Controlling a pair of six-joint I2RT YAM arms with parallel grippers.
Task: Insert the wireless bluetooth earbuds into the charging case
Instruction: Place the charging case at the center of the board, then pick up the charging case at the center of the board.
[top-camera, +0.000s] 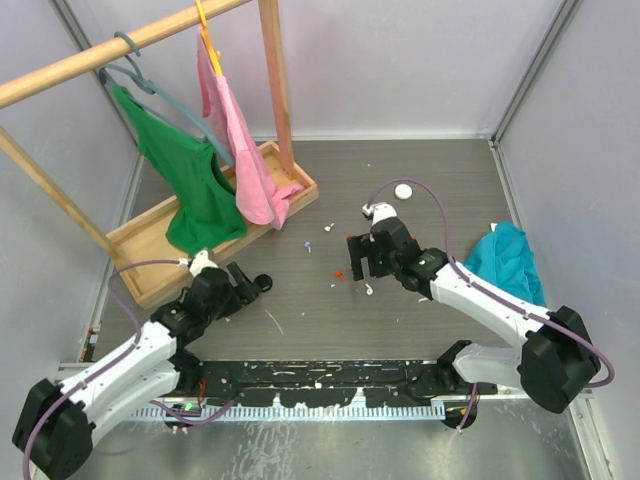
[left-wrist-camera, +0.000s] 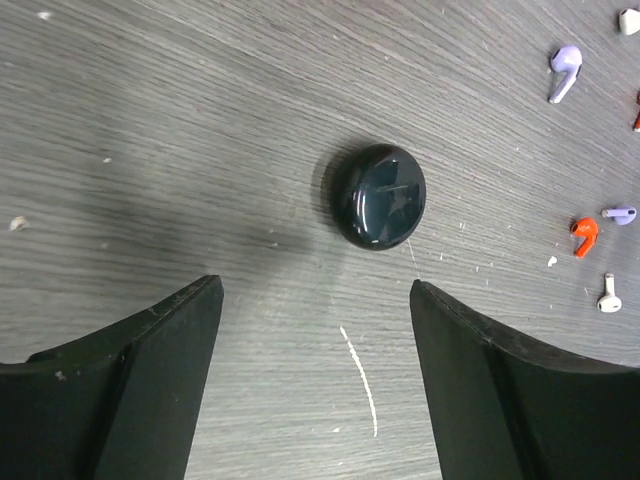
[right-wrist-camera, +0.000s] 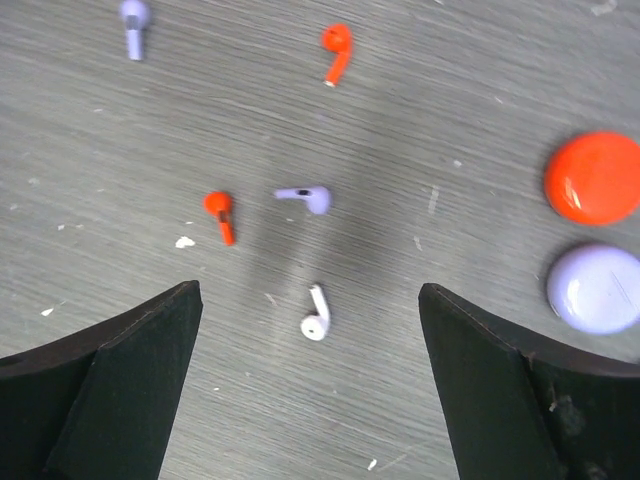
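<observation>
Now 6 earbuds (right-wrist-camera: 316, 315) lie near 4 cases (right-wrist-camera: 592, 178).

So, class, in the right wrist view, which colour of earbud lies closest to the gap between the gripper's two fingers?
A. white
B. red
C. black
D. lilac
A: the white earbud lies just between the tips of the open right gripper, while the nearer red earbud and lilac earbud sit farther out.
</observation>
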